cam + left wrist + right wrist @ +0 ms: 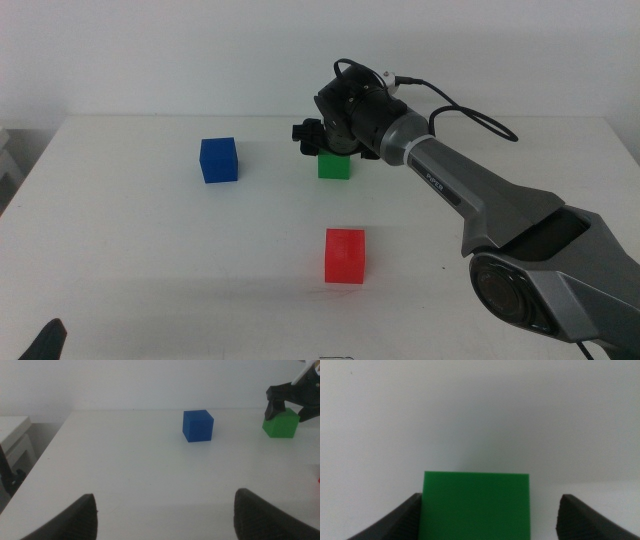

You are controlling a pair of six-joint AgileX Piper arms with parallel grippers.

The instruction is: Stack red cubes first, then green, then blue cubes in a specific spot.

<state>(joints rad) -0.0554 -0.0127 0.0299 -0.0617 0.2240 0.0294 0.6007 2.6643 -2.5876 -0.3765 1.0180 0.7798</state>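
Note:
The green cube [334, 166] sits on the white table at the back centre. My right gripper [325, 140] is down over it, open, with a jaw on each side; in the right wrist view the green cube [476, 505] lies between the jaws of the right gripper [490, 497], nearer one of them. The red cube [345, 256] stands alone in front of it. The blue cube [218, 160] stands to the left and shows in the left wrist view [198, 425]. My left gripper [165, 497] is open and empty, waiting at the bottom-left edge [45, 340].
The left wrist view also shows the green cube [281, 425] with the right gripper [287, 402] over it. The right arm [480, 195] crosses the table's right side. A black cable [470, 115] loops behind it. The table's left edge [45, 455] lies well to the left of the blue cube.

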